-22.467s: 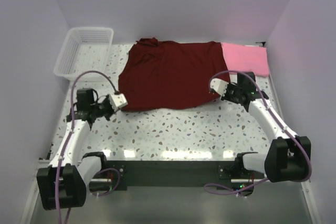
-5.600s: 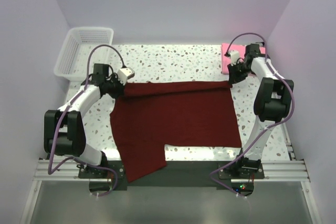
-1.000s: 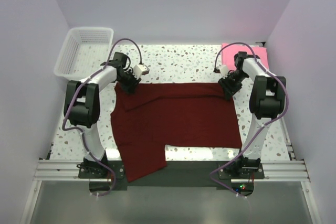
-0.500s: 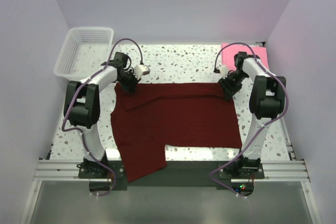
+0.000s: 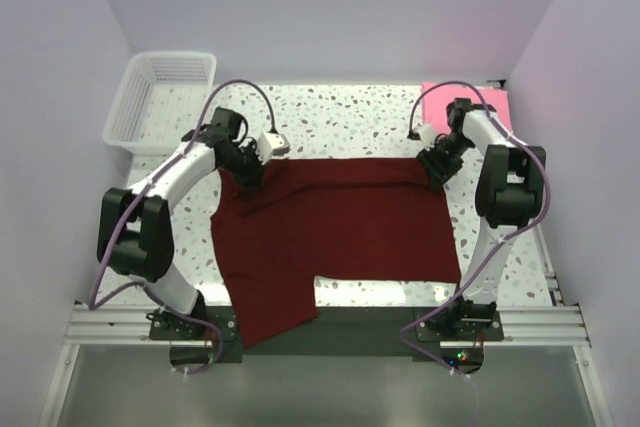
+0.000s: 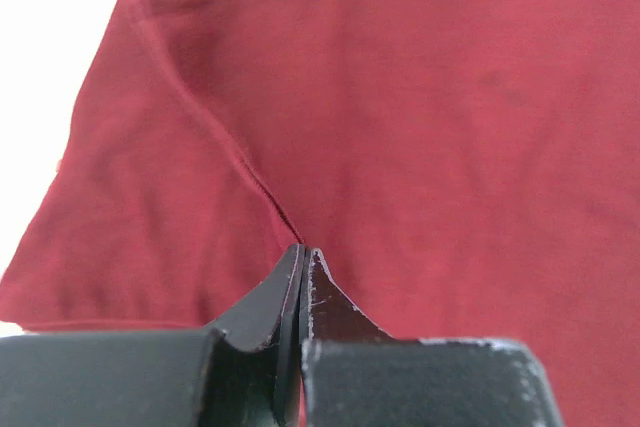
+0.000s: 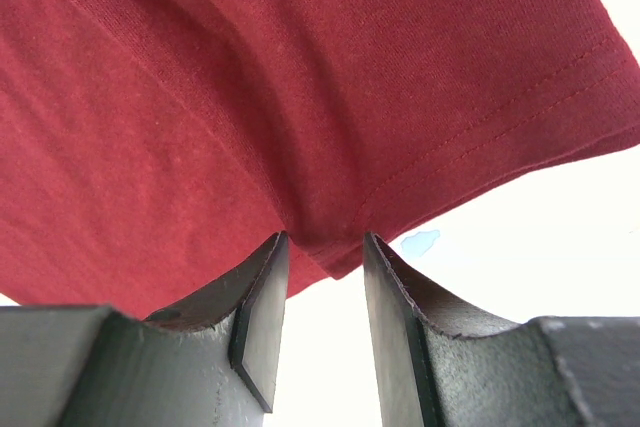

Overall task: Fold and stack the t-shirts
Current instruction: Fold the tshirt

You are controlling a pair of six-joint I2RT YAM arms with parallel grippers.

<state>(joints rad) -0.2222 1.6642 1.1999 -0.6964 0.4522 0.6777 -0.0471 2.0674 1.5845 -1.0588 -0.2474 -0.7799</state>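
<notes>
Left gripper (image 6: 302, 251): we see its jaws pressed tight together on a raised ridge of the dark red soft cloth short-sleeved shirt (image 5: 340, 217). In the left wrist view a crease runs from the tips toward the upper left.
Left gripper's place: in the top view it sits at the upper left corner of the dark red shirt, left of centre in the frame.
Right gripper (image 7: 325, 243): we see its jaws part-way apart, a narrow gap. The stitched hem of the dark red shirt dips between the tips, with white worktop showing below it. We cannot tell whether the pads press on the cloth.
Right gripper's place: in the top view it sits at the upper right corner of the dark red shirt, right of centre.
Dark red shirt: it lies spread flat across the middle of the speckled white worktop (image 5: 340, 117). Its upper edge is stretched between the two grippers. At the lower left one flap reaches past the worktop's near edge.
Light pink folded cloth shirt (image 5: 497, 107): a neat rectangle at the upper right of the frame, partly behind the right arm and apart from the dark red shirt.
White plastic mesh basket (image 5: 175, 57): upper left of the frame, well apart from both shirts.
</notes>
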